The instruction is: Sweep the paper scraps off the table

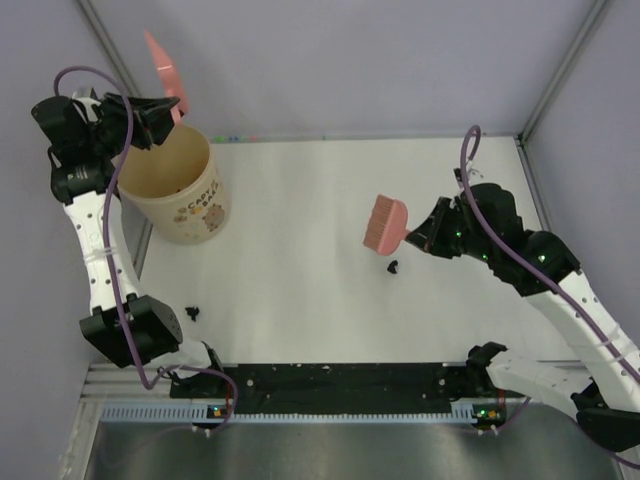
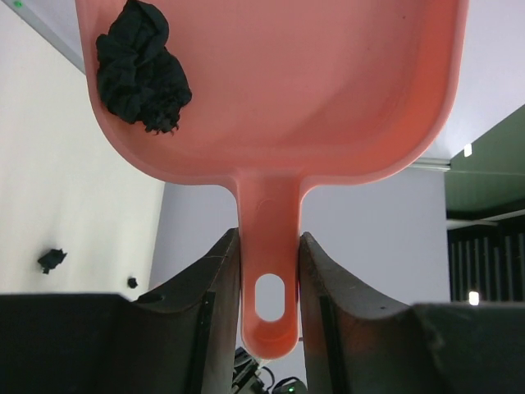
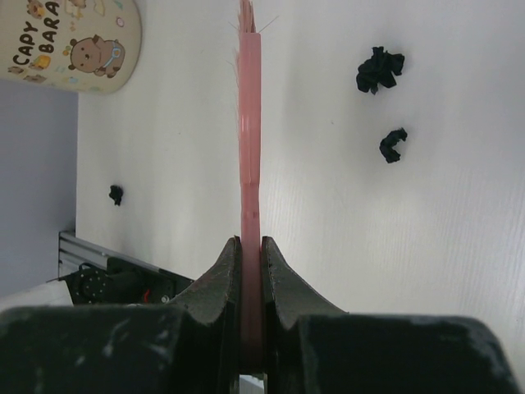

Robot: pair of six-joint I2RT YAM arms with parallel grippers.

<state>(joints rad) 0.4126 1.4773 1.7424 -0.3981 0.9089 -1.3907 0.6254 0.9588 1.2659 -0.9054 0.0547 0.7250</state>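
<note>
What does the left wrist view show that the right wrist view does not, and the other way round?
Only the left wrist view: the left gripper shut on the handle of the pink dustpan, with a black paper wad lying in the pan. Only the right wrist view: the right gripper shut on the pink brush, and a beige bucket with bear pictures. Both: the white table with loose black scraps on it.
</note>
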